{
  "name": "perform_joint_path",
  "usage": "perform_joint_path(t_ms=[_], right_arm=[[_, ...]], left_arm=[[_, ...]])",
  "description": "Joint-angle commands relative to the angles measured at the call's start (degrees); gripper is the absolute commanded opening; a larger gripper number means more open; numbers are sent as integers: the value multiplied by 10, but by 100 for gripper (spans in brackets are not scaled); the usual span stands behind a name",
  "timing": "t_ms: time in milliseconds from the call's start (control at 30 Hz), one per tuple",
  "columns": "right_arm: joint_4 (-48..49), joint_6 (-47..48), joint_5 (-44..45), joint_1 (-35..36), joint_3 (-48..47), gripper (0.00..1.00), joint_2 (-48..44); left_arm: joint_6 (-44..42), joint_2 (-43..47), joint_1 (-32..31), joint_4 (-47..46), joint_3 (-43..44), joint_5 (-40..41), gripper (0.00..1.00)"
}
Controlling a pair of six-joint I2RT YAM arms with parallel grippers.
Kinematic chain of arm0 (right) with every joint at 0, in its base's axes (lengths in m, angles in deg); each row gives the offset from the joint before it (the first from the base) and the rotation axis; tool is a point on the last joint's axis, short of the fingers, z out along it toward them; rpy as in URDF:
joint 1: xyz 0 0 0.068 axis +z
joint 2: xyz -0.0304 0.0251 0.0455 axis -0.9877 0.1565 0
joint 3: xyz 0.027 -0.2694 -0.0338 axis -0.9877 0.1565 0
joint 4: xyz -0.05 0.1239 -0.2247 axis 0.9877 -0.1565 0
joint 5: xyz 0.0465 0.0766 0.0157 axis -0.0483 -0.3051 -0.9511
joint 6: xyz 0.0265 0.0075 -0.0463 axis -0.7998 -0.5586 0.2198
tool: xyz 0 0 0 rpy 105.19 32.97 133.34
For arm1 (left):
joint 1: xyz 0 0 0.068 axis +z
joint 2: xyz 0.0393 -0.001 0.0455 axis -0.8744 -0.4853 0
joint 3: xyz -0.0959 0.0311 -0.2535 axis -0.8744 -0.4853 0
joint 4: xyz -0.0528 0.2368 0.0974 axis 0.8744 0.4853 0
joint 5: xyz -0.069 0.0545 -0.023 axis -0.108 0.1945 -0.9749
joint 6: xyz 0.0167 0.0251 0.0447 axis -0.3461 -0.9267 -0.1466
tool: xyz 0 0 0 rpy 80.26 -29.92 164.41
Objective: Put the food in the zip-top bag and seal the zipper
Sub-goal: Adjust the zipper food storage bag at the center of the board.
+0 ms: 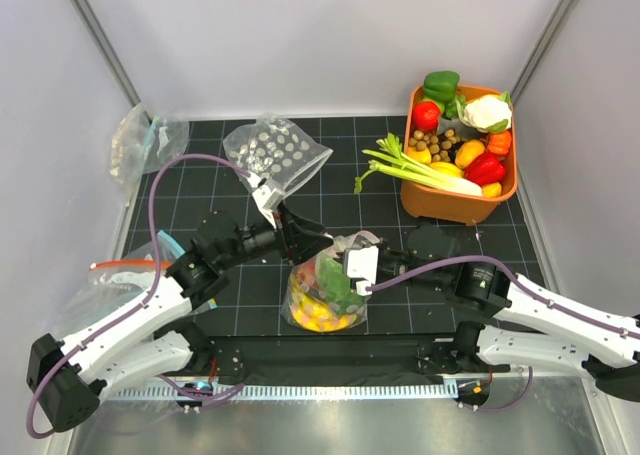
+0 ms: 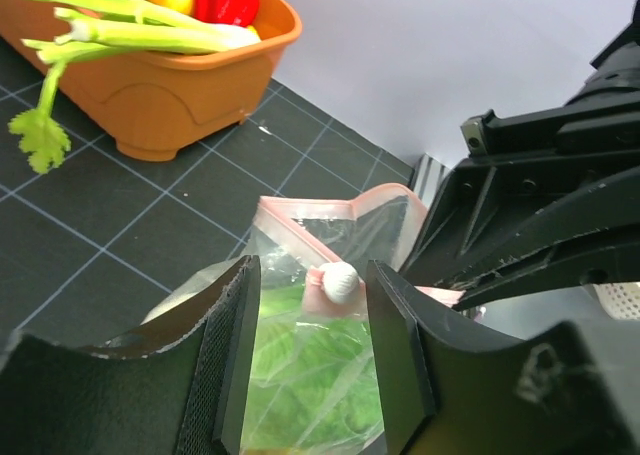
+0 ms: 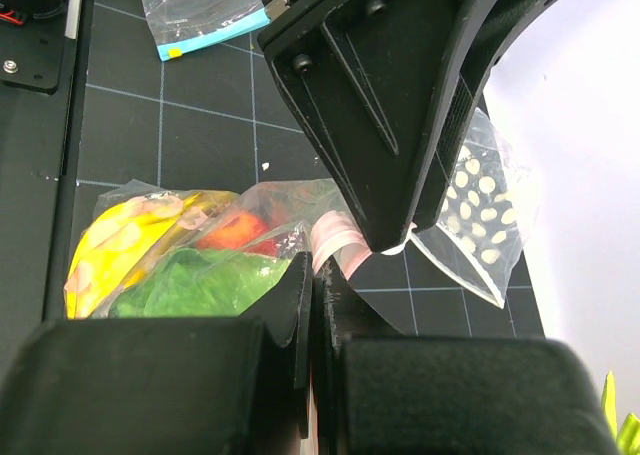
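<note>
The zip-top bag [image 1: 322,300] lies at the table's near centre with the food inside: a yellow banana bunch [image 3: 110,245], a small red fruit [image 3: 235,230] and green lettuce [image 2: 300,375]. Its pale pink zipper [image 2: 300,210] stands crumpled at the upper end. My left gripper [image 2: 310,275] reaches in from the left, its jaws apart on either side of the bag's mouth, with film and a small white knob [image 2: 340,280] between them. My right gripper [image 3: 317,270] is shut on the bag's pink edge from the right. The two grippers almost touch.
An orange tub [image 1: 440,203] of toy vegetables stands at the back right, with celery stalks [image 1: 410,167] hanging over its left rim. A second dotted bag [image 1: 275,153] lies behind the left arm. Plain clear bags [image 1: 145,140] lie along the left side.
</note>
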Motion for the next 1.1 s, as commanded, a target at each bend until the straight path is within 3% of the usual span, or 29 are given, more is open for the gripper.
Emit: perform_joint_path(t_ms=[0,300,400,500,800,933,1000,1067], right_arm=[[28,0,7,3,-3,1,-12],[31,-4,13,3,-2,1,-13],[32,-4,13,3,-1,1,-16],[34,-5,14,3,-1,1,-14],[39,-7,15,3,4,1,-14],[43,-14,26,4,6,1,-11],[45,-15,28,3,10,6,-8],[49,-16,25,3,14,18,-4]], left_arm=[[8,-3,2,-29,19,-45,50],[18,20,2,-32,5,-51,56],[18,15,2,-27,8,-53,46],[21,16,2,-24,9,-52,21],[20,22,1,-12,10,-35,0],[18,42,2,-5,3,-7,0],[18,61,2,-5,0,3,0],[19,85,2,-5,-10,23,0]])
